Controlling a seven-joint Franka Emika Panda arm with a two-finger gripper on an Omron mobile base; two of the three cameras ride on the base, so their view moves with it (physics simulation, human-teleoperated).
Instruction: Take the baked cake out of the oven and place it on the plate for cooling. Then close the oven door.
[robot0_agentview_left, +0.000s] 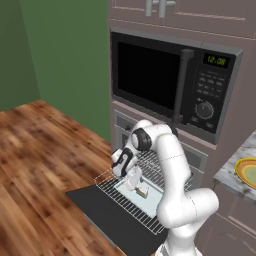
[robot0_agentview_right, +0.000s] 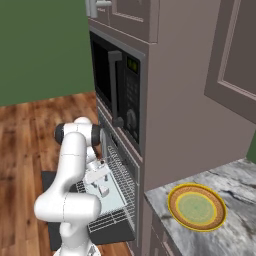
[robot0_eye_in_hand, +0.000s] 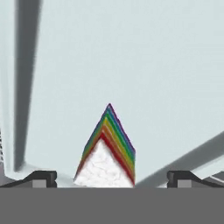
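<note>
Rainbow-layered cake (robot0_eye_in_hand: 106, 151) sits on the pale tray (robot0_agentview_left: 142, 196) on the pulled-out rack (robot0_agentview_left: 112, 186), just beyond my jaws, which stand wide and empty. Plate (robot0_agentview_right: 196, 207) bare on the counter (robot0_agentview_right: 235, 185), door (robot0_agentview_left: 107, 215) down; lift, placing and closing all remain.

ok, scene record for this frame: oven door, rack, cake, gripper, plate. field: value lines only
oven door: wide dark drop-down panel, lying open
rack: wire rack pulled out over the door, pale tray on it
cake: rainbow-layered wedge with white top, on the tray
gripper: two-finger gripper, open, wedge just beyond its tips, not clamped
plate: round yellow-rimmed plate with greenish centre, on the grey stone counter, nothing on it
</note>
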